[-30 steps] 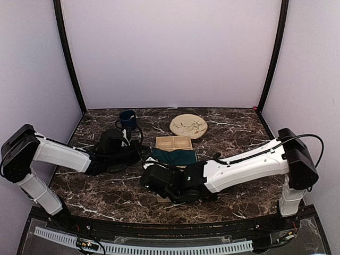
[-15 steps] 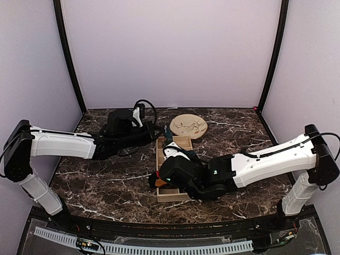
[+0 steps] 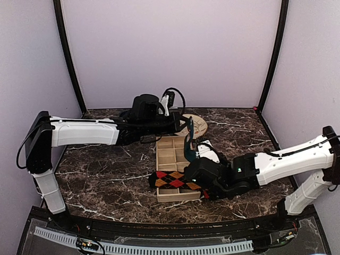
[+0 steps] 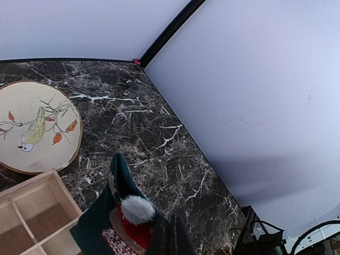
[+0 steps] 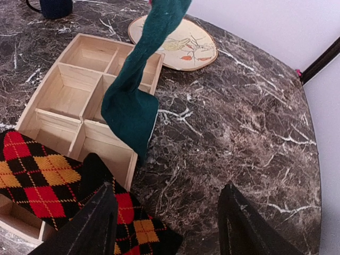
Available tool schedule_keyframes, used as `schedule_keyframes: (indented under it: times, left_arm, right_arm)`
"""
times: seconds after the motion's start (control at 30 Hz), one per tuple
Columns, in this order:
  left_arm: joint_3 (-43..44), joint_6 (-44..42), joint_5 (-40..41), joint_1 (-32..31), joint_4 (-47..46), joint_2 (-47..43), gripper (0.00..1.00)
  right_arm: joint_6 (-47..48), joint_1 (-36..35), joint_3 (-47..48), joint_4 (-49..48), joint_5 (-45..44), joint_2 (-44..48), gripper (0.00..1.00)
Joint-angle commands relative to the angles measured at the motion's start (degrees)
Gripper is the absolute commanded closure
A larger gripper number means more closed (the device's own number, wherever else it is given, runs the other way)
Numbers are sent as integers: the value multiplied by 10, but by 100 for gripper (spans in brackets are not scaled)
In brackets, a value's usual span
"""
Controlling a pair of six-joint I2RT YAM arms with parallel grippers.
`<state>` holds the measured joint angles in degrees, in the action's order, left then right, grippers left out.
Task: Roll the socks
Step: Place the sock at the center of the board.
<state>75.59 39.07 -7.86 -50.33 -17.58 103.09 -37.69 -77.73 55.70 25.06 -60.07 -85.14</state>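
Observation:
The dark teal sock (image 3: 189,149) hangs in the air over the wooden box's far right part, its toe end just above the compartments. My left gripper (image 3: 182,126) is shut on its top. In the left wrist view the sock (image 4: 98,228) shows a red patch and a white pompom beside the closed gripper (image 4: 172,228). The black argyle sock (image 3: 175,180) lies flat across the box's near end, seen too as argyle sock (image 5: 42,175). My right gripper (image 5: 167,223) is open with the argyle sock's end and marble between its fingers (image 5: 93,223), and its left finger is at the argyle sock's edge.
The wooden box (image 3: 169,154) with several compartments stands mid-table. A round plate (image 3: 197,125) painted with a bird lies behind it, near the left gripper. The dark blue mug (image 5: 56,6) stands at the back left. The right wall (image 4: 255,106) is well away from the left gripper.
The left arm swung right from the mug side and lifted the teal sock over the box. The right gripper opened, let go of the teal sock and drew back to the right.

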Motion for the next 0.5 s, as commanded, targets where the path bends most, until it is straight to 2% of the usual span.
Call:
schedule_keyframes:
  times: [0.0,0.17,0.47]
  left_arm:
    - [79,-34,-55,-15,40,49,100]
    - [169,-40,-92,-26,74,117,100]
    - [321,-36,-158,-39,96,234,100]
  right_arm:
    - [-65,-2,-39,7,29,27,36]
    - [-107,-2,-81,-12,61,54,34]
    - [-222,-5,-132,19,73,90,34]
